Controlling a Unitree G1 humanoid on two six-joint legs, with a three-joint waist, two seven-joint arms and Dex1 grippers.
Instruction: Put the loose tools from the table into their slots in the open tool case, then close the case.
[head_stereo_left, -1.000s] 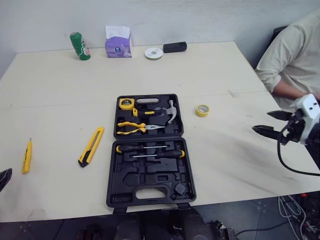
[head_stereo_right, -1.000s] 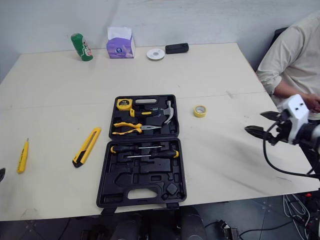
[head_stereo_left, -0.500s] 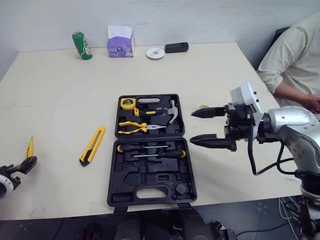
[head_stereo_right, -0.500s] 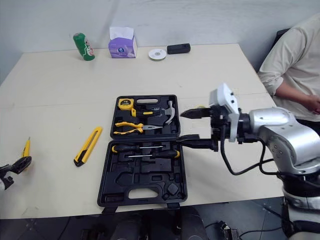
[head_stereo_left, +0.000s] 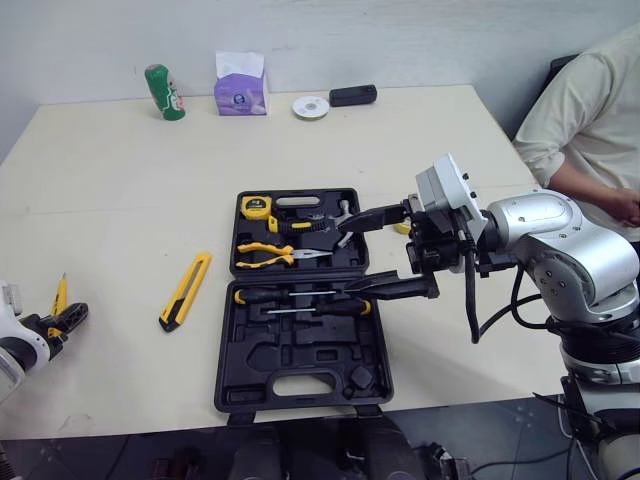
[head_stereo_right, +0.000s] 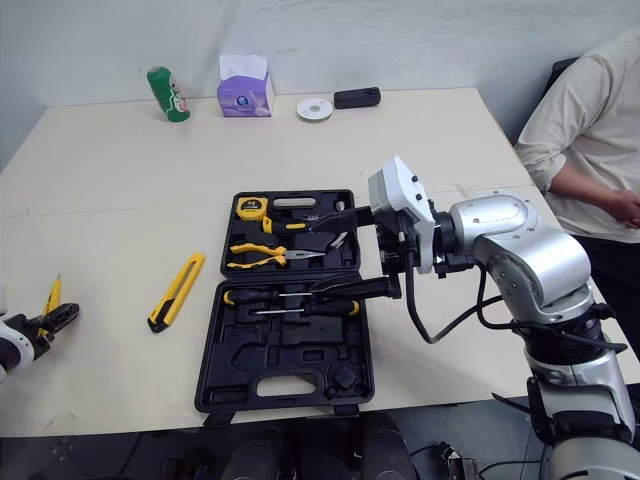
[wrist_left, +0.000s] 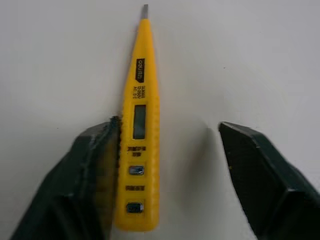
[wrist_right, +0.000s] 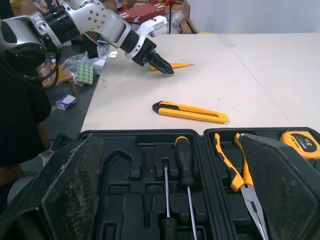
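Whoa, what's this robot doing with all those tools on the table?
It is packing loose tools into the open tool case. Its left tool is open around a yellow tester pen lying on the table, not yet gripping it. Its right tool hangs open over the case. A yellow utility knife lies on the table beside the case.

tool case (head_stereo_left: 300, 350) centre | utility knife (head_stereo_left: 184, 291) just left | tester pen (wrist_left: 140, 125) far left | can (head_stereo_left: 159, 92), tissue box (head_stereo_left: 240, 85) behind
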